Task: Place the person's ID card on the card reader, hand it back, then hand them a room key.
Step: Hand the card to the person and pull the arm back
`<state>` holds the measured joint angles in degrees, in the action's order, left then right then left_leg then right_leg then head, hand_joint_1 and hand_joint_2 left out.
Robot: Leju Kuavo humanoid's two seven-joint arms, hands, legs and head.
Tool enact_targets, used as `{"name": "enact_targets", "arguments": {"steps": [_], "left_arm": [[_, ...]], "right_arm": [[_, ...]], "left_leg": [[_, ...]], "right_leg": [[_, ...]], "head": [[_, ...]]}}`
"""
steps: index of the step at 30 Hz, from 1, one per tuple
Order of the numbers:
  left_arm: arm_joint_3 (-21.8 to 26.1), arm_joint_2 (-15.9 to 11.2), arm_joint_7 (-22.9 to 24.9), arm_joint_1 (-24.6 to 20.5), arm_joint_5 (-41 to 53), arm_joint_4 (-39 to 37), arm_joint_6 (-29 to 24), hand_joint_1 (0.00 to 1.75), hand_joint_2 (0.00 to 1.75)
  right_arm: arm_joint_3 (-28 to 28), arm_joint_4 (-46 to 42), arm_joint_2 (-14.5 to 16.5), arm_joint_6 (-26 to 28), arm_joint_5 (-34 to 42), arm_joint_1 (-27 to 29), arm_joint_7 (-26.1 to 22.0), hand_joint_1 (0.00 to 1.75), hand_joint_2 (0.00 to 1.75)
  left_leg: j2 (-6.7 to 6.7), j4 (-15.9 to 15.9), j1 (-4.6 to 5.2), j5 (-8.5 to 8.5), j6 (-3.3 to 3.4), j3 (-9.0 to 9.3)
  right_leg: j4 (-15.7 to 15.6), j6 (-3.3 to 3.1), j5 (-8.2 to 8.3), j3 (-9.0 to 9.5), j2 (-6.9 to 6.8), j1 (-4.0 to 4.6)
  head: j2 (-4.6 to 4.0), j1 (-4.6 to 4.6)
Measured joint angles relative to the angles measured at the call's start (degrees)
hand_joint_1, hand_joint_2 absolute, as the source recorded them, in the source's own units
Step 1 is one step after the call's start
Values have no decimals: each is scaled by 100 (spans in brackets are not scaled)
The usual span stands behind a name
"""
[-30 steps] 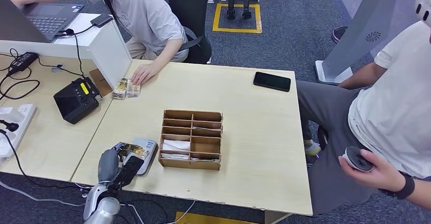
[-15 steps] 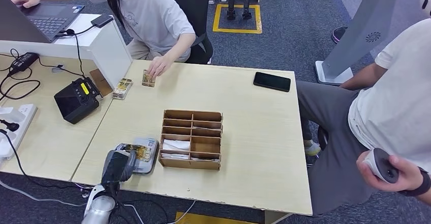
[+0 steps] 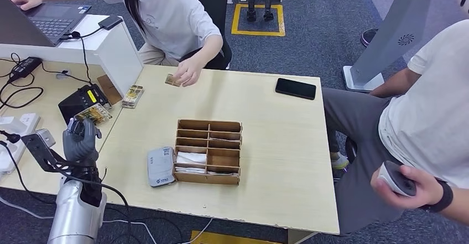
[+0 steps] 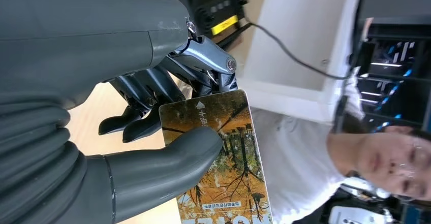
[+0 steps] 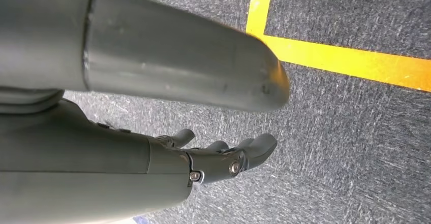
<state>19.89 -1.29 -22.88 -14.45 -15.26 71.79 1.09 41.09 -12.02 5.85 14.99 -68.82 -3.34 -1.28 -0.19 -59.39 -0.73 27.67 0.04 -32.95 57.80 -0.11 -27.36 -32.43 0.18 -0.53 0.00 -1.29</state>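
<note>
My left hand [image 3: 80, 140] is raised over the table's left part, left of the grey card reader [image 3: 159, 166]. It pinches an ID card [image 3: 92, 113] with an autumn-tree picture; in the left wrist view the card [image 4: 223, 158] sits between my thumb and fingers of the left hand [image 4: 152, 132]. The reader's top is bare. A wooden compartment box [image 3: 209, 151] beside the reader holds white cards [image 3: 191, 158]. The person across the table holds another small card [image 3: 172, 80] above the tabletop. My right hand [image 5: 223, 158] hangs over the carpet, holding nothing.
A black device [image 3: 80, 104] and a small card stack [image 3: 133, 95] sit left of the box. A black phone [image 3: 296, 88] lies far right. A second person sits at the right with a round object [image 3: 395, 178] in hand. Cables and a power strip [image 3: 16, 133] lie at left.
My left hand lifted the ID card off the reader and swung up and to the left. The person across picked a card up from near the stack and moved it right.
</note>
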Motion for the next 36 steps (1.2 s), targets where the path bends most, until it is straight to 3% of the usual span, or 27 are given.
{"name": "enact_targets", "arguments": {"steps": [5, 8, 14, 19, 24, 30, 34, 36], "left_arm": [[154, -113, -38, -300, 15, -80, -276, 175, 175], [219, -180, -283, -477, 410, -213, -706, 175, 175], [219, -219, -985, -765, 2059, -374, -2040, 175, 175], [78, -385, -1300, -1023, 4548, -572, -3764, 175, 175], [45, -463, -1470, -1234, 5924, -772, -4051, 175, 175], [46, -446, -1536, -1411, 6145, -935, -4068, 175, 175], [46, -413, -1583, -1455, 6131, -1002, -4066, 0, 175], [45, -403, -1586, -1461, 6047, -1033, -4061, 0, 175]], "right_arm": [[1, 0, 19, -3, -98, -11, 20, 0, 0], [1, 0, 32, -19, -175, -23, 31, 0, 0], [-1, 0, 57, -85, -330, -51, -27, 0, 0], [-24, 0, 62, -131, -494, -66, -125, 0, 0], [-53, 0, 62, -210, -590, -72, -126, 0, 0], [-56, 0, 62, -214, -614, -73, -75, 0, 0], [-56, 0, 62, -213, -634, -74, -61, 0, 0], [-56, 0, 62, -211, -670, -74, -64, 0, 0]], "left_leg": [[1, 0, 0, 0, 0, -1], [1, 0, 0, 0, 0, -2], [4, -1, 1, 0, 0, -5], [9, -1, 1, 0, 0, -5], [9, -1, 0, -1, 0, -6], [12, -1, 1, -1, 0, -6], [18, -1, 1, 0, -1, -6], [20, -1, 1, 0, -1, -6]], "right_leg": [[0, -1, 1, -3, 1, 0], [0, -1, 1, -5, 1, 0], [0, -3, 2, -9, 4, 0], [0, -3, 3, -13, 6, 0], [1, -5, 4, -13, 7, 0], [1, -7, 5, -15, 10, 0], [1, -7, 5, -17, 18, 0], [1, -7, 5, -18, 19, 0]], "head": [[0, 1], [0, 0], [0, 1], [0, 0], [0, 1], [0, 0], [0, 0], [0, 0]]}}
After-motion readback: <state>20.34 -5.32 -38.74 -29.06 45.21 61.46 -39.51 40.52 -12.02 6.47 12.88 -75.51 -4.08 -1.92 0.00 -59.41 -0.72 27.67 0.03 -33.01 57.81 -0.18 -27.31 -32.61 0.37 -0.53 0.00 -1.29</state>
